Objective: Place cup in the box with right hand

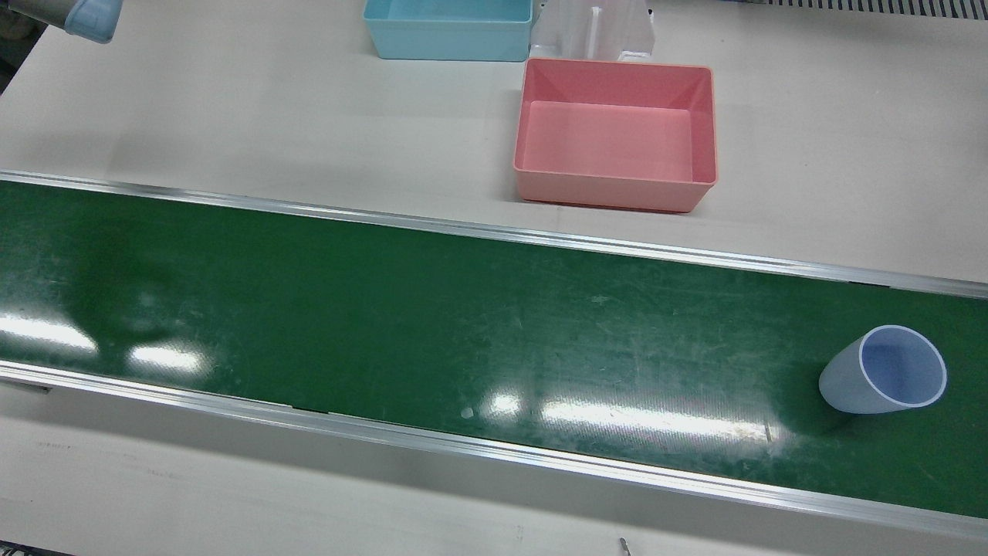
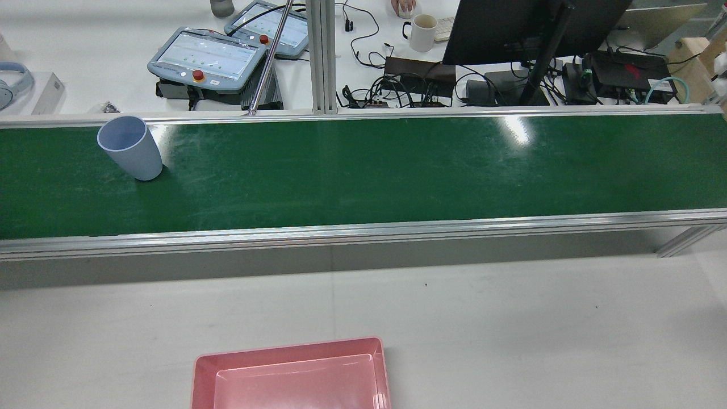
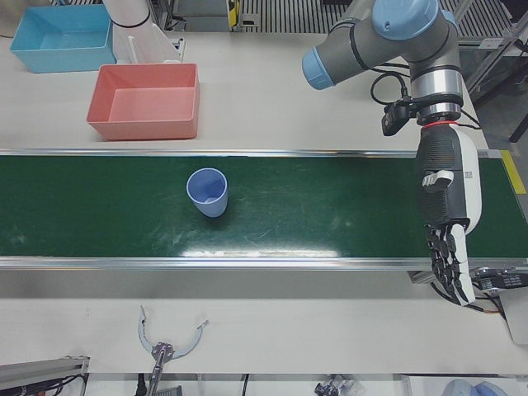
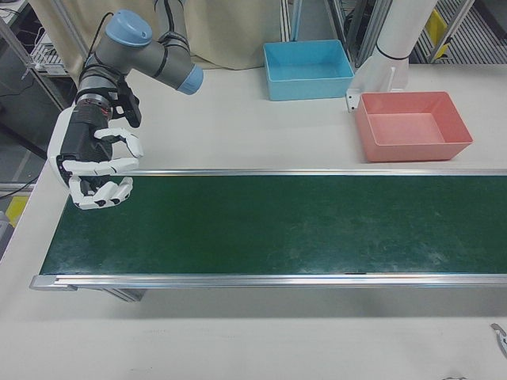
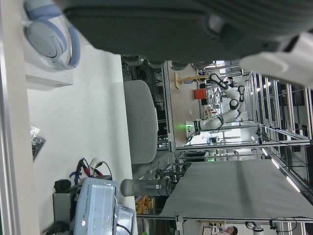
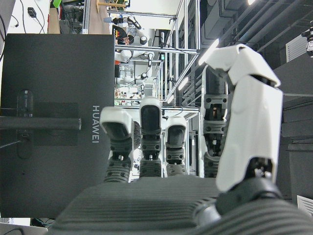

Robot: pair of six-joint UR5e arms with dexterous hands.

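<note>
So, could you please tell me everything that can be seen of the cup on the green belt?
The cup is a pale blue, handle-less tumbler that looks like matte plastic, with a thin lighter rim and a body that narrows toward the base. It stands upright, mouth open and empty inside. It rests on the green conveyor belt, near the middle of its length. Only the belt touches it; neither hand is near it, and the pink box lies apart on the white table.
</note>
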